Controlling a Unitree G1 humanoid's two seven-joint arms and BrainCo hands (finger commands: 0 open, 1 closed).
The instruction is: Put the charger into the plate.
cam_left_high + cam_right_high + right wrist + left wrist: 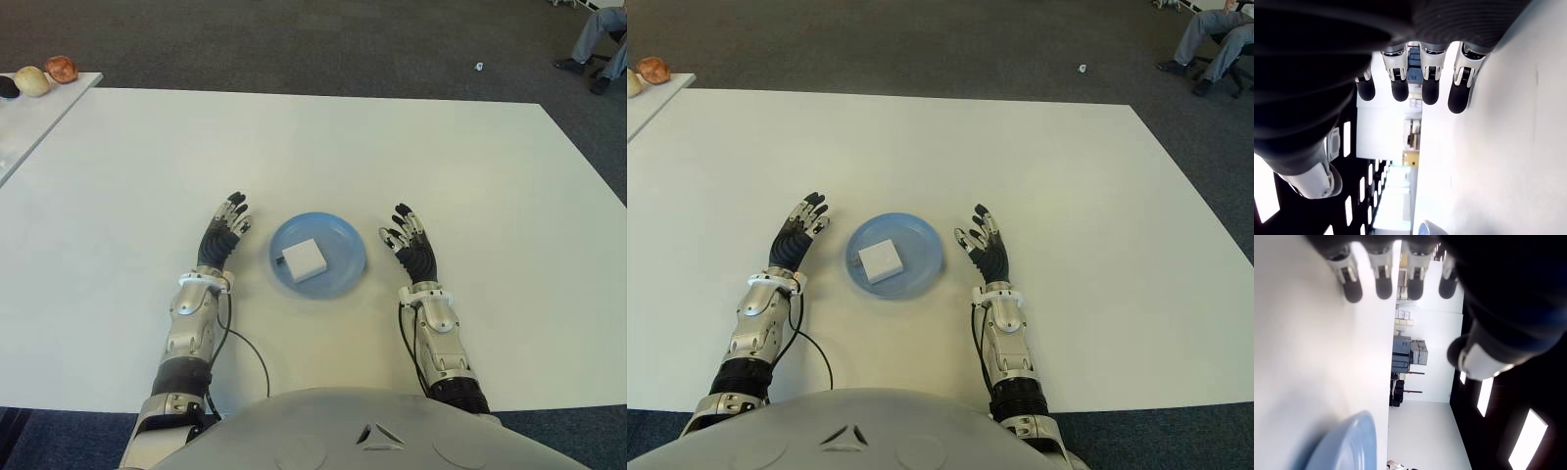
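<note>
The white charger (pixel 303 258) already lies inside the blue plate (pixel 343 241), a little toward the robot's left of the plate's middle, flat on its broad face and clear of the rim as far as the eye views show. The left hand (pixel 223 231) shows just beside the plate on its left, the right hand (pixel 410 238) just beside it on the right; both have their fingers stretched out and relaxed, and neither holds anything — each wrist view shows straight fingertips over bare white table (pixel 441 157) with nothing between them. Judged from this, the placing looks done and the step in hand is only to keep clear. Doing that well means keeping both hands apart from the plate, so that no finger nudges the rim and slides the plate or tips the charger out; if the hands are drawn back, they should go straight toward the body and not sweep across the dish. A thin cable (pixel 250 351) runs along the left forearm near the table edge and should not snag on anything. No brand, label or writing can be read on the charger, the plate or the hands; a small dark mark sits at the charger's left edge, too small to tell what it is.
</note>
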